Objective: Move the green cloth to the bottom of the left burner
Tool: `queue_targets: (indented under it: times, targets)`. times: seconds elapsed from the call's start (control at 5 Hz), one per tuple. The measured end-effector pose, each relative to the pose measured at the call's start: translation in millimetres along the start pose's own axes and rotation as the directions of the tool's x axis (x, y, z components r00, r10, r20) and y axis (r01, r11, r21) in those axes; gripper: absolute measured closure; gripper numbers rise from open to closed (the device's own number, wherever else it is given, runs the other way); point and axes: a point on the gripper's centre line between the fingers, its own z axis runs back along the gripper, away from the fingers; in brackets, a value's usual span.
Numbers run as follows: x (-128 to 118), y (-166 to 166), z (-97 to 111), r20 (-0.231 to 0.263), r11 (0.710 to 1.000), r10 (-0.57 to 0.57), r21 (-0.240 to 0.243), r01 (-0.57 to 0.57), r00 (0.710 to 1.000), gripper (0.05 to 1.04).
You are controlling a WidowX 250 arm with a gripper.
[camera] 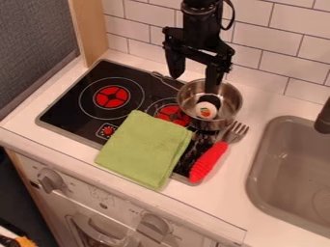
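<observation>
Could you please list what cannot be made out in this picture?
In the camera view:
Black stovetop under the green cloth: hidden by it.
Part of the right red burner: covered by the cloth and silver metal pot.
White round object in the pot: too small to identify.
Grey sink: cut off by the right edge.
Orange item, bottom left: cut off by the edge.

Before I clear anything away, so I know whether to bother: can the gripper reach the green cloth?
Probably yes: nothing lies on the green cloth, and the gripper is open. It hangs by the metal pot, though, so it may need to lift clear first.
</observation>
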Motion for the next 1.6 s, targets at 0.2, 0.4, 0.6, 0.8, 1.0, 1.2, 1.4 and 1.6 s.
queue_targets:
  times: [0.2, 0.4, 0.6, 0.8, 1.0, 1.2, 1.4, 1.6]
  targets:
    - [-5.4, -1.7, -12.1, -0.027, 1.0, 0.001, -0.009, -0.001, 1.0, 0.082]
    - [-25.0, -2.2, -14.7, 0.072, 0.999, 0.012, -0.033, -0.01, 0.997, 0.082]
    - [-38.9, 6.9, -3.6, 0.102, 0.999, -0.006, -0.052, 0.012, 0.995, 0.082]
    - [-58.3, 13.6, -16.2, 0.066, 0.997, -0.028, -0.075, 0.032, 0.997, 0.082]
    - [-66.9, 18.0, -45.1, -0.011, 0.994, -0.05, -0.093, 0.049, 0.999, 0.082]
    - [-74.7, 22.7, -62.1, -0.057, 0.996, -0.06, -0.066, 0.056, 0.997, 0.082]
    - [-76.8, 25.7, -68.9, -0.074, 0.998, -0.059, -0.026, 0.058, 0.996, 0.082]
    - [-77.7, 30.9, -71.6, -0.079, 0.998, -0.053, 0.01, 0.054, 0.995, 0.082]
